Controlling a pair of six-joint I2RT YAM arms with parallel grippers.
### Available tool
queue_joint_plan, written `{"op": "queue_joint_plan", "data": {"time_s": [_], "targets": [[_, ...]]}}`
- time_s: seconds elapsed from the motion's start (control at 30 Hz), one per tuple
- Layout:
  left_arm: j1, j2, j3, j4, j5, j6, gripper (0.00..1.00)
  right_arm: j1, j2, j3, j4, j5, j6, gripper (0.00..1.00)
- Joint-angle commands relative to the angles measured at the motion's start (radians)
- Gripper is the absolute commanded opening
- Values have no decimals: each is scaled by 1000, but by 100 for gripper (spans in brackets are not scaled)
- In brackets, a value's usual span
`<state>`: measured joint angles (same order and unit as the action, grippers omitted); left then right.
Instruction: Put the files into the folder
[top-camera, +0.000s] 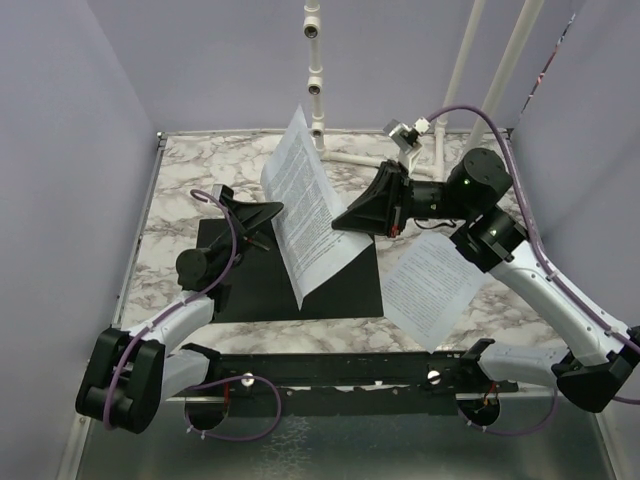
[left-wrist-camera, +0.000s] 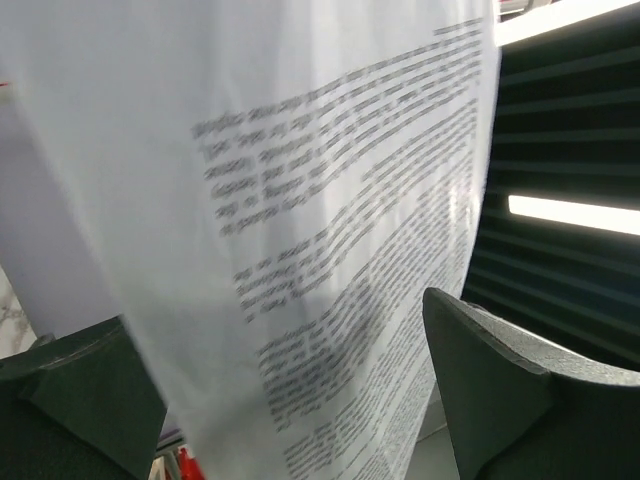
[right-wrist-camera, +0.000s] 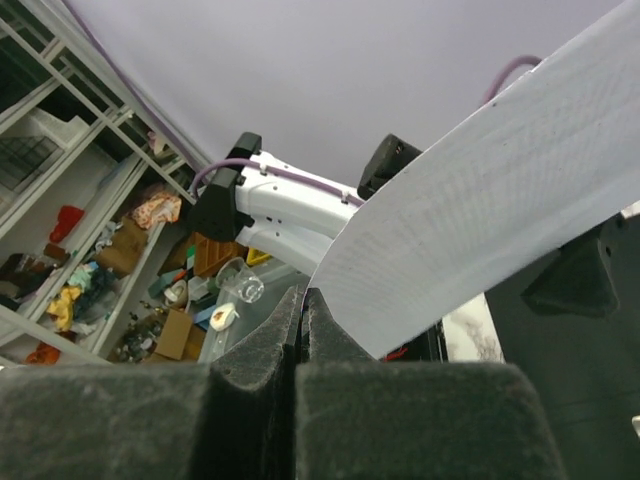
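The folder (top-camera: 250, 285) lies open on the marble table, black inside up. My right gripper (top-camera: 340, 222) is shut on the edge of one printed white sheet (top-camera: 305, 205) and holds it upright above the folder; the pinch shows in the right wrist view (right-wrist-camera: 302, 300). My left gripper (top-camera: 262, 220) is open at the sheet's left side. In the left wrist view the sheet (left-wrist-camera: 330, 230) hangs between its wide-apart fingers (left-wrist-camera: 500, 390). A second printed sheet (top-camera: 432, 285) lies flat on the table to the right of the folder.
A white pipe frame (top-camera: 318, 80) stands at the back of the table. Purple walls close in on the left and right. A black rail (top-camera: 340, 370) runs along the near edge between the arm bases.
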<state>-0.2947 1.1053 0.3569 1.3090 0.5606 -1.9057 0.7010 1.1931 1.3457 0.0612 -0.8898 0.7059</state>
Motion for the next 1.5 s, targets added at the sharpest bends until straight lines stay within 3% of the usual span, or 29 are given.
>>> {"op": "queue_joint_plan", "data": {"time_s": [0.0, 0.13, 0.47, 0.63, 0.87, 1.03, 1.13, 1.17, 1.23, 1.27, 1.37, 1.47], "targets": [[6, 8, -18, 143, -19, -43, 99, 6, -79, -70, -8, 71, -32, 0], [6, -3, -30, 144, -15, -33, 96, 6, -137, -94, -114, 152, -88, 0], [3, -5, -16, 130, 17, -22, 74, 6, -197, -144, -247, 250, -149, 1], [-1, -14, -5, 118, 37, -9, 52, 6, -208, -168, -261, 258, -157, 0], [-4, -22, -6, 102, 47, 5, 31, 6, -227, -180, -289, 283, -169, 0], [-4, -21, 7, 96, 65, 21, 23, 7, -245, -187, -313, 312, -176, 1], [-6, -23, 12, 87, 69, 33, 9, 6, -256, -193, -323, 321, -180, 0], [-6, -22, 14, 81, 73, 39, 0, 6, -259, -196, -326, 325, -182, 1], [-8, -22, 18, 75, 79, 51, 0, 5, -262, -199, -344, 336, -190, 1], [-9, -25, 34, 69, 105, 74, 0, 6, -266, -202, -370, 351, -209, 18], [-13, -27, 49, 64, 132, 94, 0, 6, -267, -205, -371, 360, -216, 45], [-14, -32, 52, 65, 161, 115, 0, 7, -255, -208, -357, 344, -215, 56]]}}
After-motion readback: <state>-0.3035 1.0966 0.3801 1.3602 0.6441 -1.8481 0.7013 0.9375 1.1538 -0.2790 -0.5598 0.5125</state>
